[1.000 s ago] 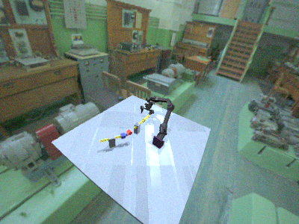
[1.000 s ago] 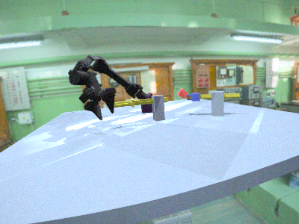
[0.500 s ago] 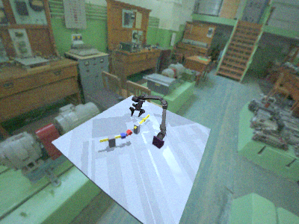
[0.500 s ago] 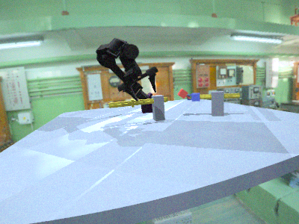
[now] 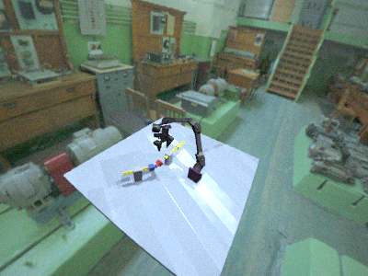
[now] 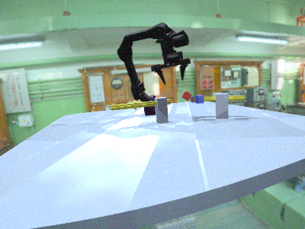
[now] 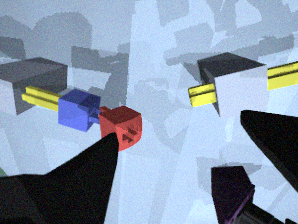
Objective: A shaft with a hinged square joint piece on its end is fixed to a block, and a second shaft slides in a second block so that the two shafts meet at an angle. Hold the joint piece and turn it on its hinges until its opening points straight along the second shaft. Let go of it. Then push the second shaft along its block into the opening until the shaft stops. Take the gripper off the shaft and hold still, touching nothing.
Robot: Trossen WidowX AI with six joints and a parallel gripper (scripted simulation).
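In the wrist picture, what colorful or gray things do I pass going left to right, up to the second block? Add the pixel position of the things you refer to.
Gray block point(image 7: 37, 75), blue piece point(image 7: 78, 111), red piece point(image 7: 120, 125), pale block point(image 7: 242, 87).

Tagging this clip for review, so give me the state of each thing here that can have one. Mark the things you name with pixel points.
Pincer point(image 5: 165, 146) point(image 6: 173, 81) point(image 7: 177, 127): open, holding nothing.
Red joint piece point(image 5: 159, 163) point(image 6: 186, 95) point(image 7: 120, 127): attached beside the blue piece, second shaft not inside.
Second shaft point(image 5: 178, 147) point(image 6: 133, 104) point(image 7: 202, 95): through its block, end short of the red piece.
Blocks point(image 5: 137, 176) point(image 6: 222, 106) point(image 7: 241, 89): upright.
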